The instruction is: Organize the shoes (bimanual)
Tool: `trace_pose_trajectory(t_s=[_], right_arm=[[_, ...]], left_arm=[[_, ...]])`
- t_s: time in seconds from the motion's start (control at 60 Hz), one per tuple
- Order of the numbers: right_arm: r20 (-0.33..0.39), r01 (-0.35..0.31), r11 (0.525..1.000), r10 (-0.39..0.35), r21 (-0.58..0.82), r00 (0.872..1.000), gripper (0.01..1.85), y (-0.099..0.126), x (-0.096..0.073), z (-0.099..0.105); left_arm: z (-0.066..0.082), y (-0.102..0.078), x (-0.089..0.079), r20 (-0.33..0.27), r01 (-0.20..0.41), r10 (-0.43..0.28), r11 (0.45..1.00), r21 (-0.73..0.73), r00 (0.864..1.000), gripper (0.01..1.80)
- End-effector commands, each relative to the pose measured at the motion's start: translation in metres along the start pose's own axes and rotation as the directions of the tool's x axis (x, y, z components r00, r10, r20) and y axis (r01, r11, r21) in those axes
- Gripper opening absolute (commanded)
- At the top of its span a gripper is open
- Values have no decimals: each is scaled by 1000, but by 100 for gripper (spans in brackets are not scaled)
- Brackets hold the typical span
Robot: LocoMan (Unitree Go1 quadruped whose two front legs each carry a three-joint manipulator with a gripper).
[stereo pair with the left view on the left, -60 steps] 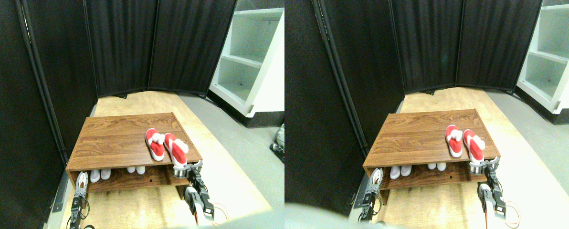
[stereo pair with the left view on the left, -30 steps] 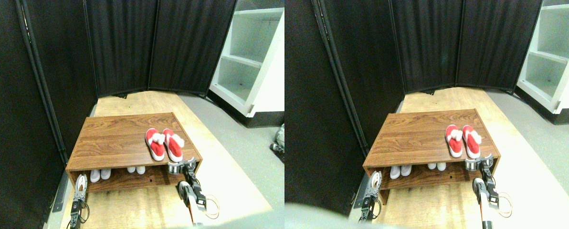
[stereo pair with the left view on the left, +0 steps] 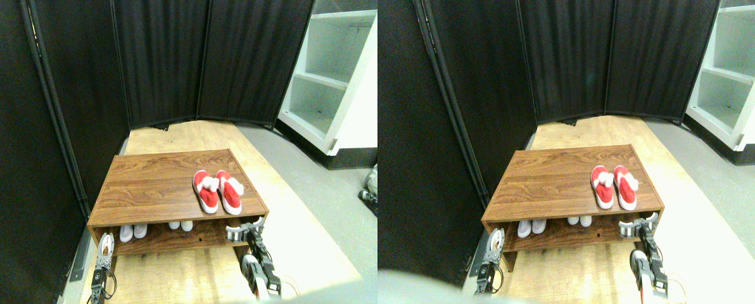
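Item: red shoes (stereo pair with the left view on the left: 217,191), one pair, side by side on the right part of the rack (stereo pair with the left view on the left: 156,183) top, toes toward me.
Item: pale shoes (stereo pair with the left view on the left: 132,232), four toes showing on the lower shelf, left and middle.
Item: right gripper (stereo pair with the left view on the left: 244,229), at the rack's near right corner, below the top board; I see its jaws spread wide, empty.
Item: left gripper (stereo pair with the left view on the left: 105,244), by the near left corner; I cannot tell its jaws.
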Motion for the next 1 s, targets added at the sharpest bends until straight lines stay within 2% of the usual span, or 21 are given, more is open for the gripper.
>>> trace_pose_trajectory(t_s=[0.017,0.033,0.05,0.067,0.1,0.15,0.183,0.217,0.25,0.317,0.45,0.517,0.55,0.6,0.633,0.7,0.717,0.833,0.883,1.0], right_arm=[[42,-58,997,60,-49,997,129,20,-18,4],[73,-58,995,64,-84,995,111,23,-23,6],[128,-58,989,76,-138,989,77,26,-30,9],[128,-58,989,76,-138,989,77,26,-30,9],[163,-71,981,101,-181,982,34,32,-40,15],[188,-107,966,153,-233,970,1,38,-48,25],[204,-122,952,183,-281,962,1,41,-52,31],[204,-127,950,189,-284,960,1,42,-53,33],[205,-157,934,230,-322,951,1,46,-55,41],[243,-139,933,227,-333,943,1,53,-57,51],[268,-148,915,260,-376,928,1,63,-42,69],[280,-142,912,262,-384,924,1,68,-31,75],[268,-153,912,267,-380,926,1,71,-22,79],[285,-139,922,252,-363,925,1,75,-18,81],[315,-117,928,237,-354,919,1,77,-13,83],[326,-105,948,206,-301,923,1,76,-2,87],[342,-89,951,192,-295,920,1,75,7,91],[355,-57,950,171,-309,919,1,71,25,98],[386,-6,961,117,-278,915,1,70,35,100],[388,20,960,94,-280,917,1,67,46,100]], left_arm=[[2,-5,0,16,42,-42,999,10,999,1],[2,-5,0,14,44,-44,999,13,999,1],[2,-5,0,14,48,-48,999,13,999,1],[2,-5,0,14,48,-48,999,13,999,1],[3,-4,0,10,48,-48,999,14,999,1],[3,-4,0,9,44,-44,999,4,999,1],[3,-4,0,9,39,-39,999,-3,999,1],[4,-3,0,8,40,-40,999,-3,999,1],[4,-4,1,15,38,-38,999,-1,999,1],[4,-4,1,14,36,-36,999,0,999,1],[3,-4,1,9,46,-46,999,4,999,1],[4,-4,1,12,38,-38,999,7,999,1],[4,-4,1,16,39,-39,999,4,999,1],[4,-4,1,23,38,-38,999,-2,999,1],[5,-4,0,26,39,-39,999,-4,999,1],[5,-4,-1,23,41,-41,999,-5,999,1],[6,-4,-2,24,45,-45,999,-6,999,1],[6,-4,-2,25,54,-54,999,-6,998,1],[6,-4,-3,26,52,-52,999,12,998,1],[6,-3,-3,24,52,-53,999,13,998,1]])
